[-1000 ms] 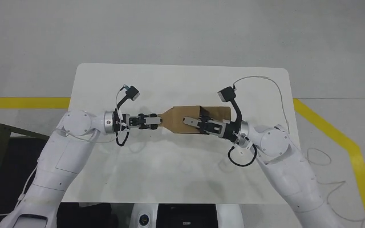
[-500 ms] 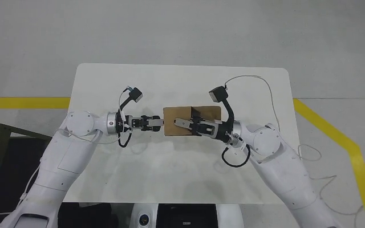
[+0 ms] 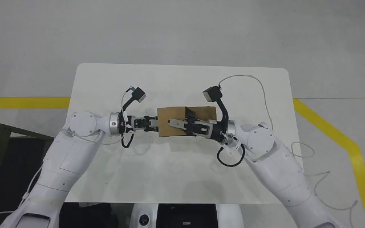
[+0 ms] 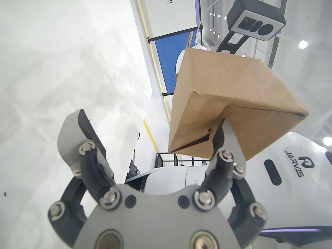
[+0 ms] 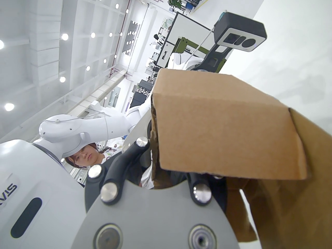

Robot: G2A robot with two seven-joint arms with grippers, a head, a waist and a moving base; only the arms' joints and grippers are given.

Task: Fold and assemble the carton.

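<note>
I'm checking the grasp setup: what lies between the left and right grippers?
The carton, in the top view: the right gripper holds one end, the open left gripper touches the other.

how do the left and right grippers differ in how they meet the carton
The left gripper is open; the right gripper is shut on the carton. The left gripper touches the carton's closed end with one fingertip, its other finger free; the right gripper lays a finger on the top panel, its other hidden. Both meet the carton from opposite ends.
</note>
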